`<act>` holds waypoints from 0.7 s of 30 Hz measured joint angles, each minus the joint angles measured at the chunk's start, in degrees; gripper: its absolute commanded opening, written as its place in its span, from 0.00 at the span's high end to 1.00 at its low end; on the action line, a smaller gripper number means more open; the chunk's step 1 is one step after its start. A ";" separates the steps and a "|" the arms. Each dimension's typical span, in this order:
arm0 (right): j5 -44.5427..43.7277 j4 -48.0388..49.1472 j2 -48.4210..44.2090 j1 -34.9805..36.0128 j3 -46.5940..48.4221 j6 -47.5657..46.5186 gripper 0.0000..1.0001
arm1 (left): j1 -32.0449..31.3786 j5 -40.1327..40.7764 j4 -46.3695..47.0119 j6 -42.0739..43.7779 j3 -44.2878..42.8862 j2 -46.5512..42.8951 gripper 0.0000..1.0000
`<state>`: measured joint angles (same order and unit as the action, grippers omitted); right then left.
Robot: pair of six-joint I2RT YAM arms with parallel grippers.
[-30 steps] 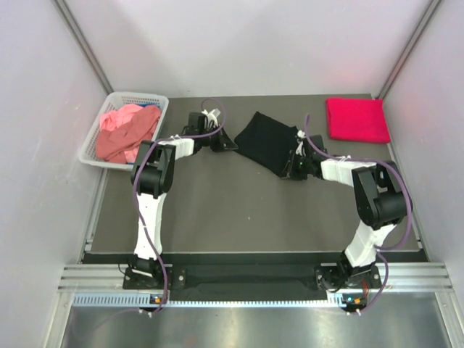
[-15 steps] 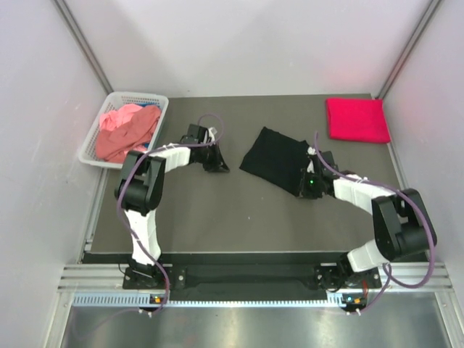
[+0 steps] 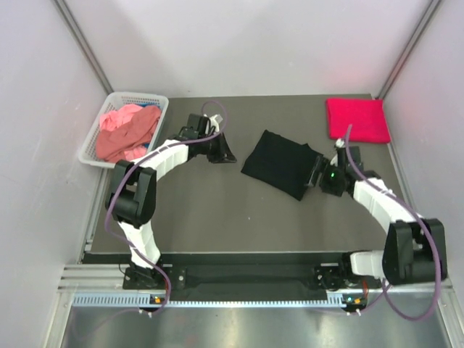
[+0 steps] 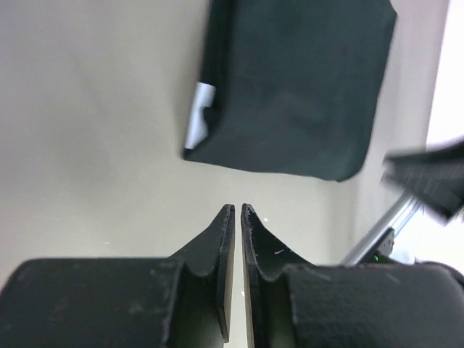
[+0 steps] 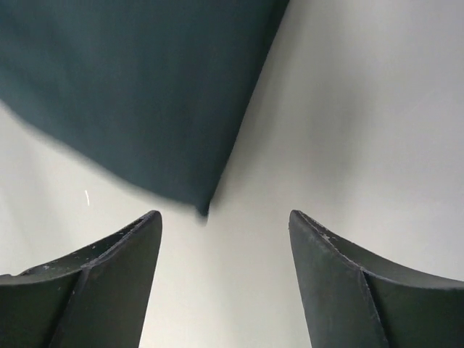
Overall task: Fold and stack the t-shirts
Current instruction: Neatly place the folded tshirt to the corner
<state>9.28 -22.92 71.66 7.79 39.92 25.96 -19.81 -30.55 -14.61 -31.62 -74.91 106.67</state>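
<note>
The left gripper (image 4: 235,209) had its fingers all but together, a hairline slit between the tips and nothing in them. It hung low over the table (image 3: 217,210), just beside the left edge of the black t-shirt (image 3: 281,163) but clear of it. The right gripper (image 5: 225,217) stood wide apart and equally empty, with the shirt's near right corner lying just ahead of its gap, untouched.

Since neither arm held cloth, the black t-shirt rested on its own weight in the middle of the table. It was folded into a compact rectangle set askew to the table edges, with a white label (image 4: 199,123) showing at the folded edge on the left arm's side. One arm at each side suits a two-handed fold, and the fold looked finished.

Well apart, in the far right corner, lay the red t-shirt (image 3: 357,119), folded flat and square. It probably sat there as the base of the stack, out of the working space, so the black one likely belonged on top of it. At the far left the white lattice basket (image 3: 90,145) held the salmon-pink shirts (image 3: 122,134) in a loose heap, with a scrap of blue cloth (image 3: 150,107) at their far edge; these were not yet folded.
</note>
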 measured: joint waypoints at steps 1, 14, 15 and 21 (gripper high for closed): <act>0.44 0.63 1.18 -1.60 1.25 -0.17 0.28 | -0.42 -0.35 -0.04 0.20 -0.13 -0.20 0.87; 3.69 12.98 25.42 -7.78 14.56 -3.30 0.28 | -1.01 -1.81 -10.29 5.84 -0.13 -7.19 0.87; 4.11 13.60 26.40 -8.13 14.73 -2.86 0.29 | -0.90 -1.84 -10.47 6.10 -0.11 -7.87 0.87; 2.82 17.49 29.05 -8.66 16.61 -0.98 0.35 | -0.59 -3.30 -11.02 6.43 -0.07 -10.10 0.88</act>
<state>12.10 -5.43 100.71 -0.86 56.53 24.97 -20.40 -33.85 -25.63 -25.19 -74.98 96.57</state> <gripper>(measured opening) 0.675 0.120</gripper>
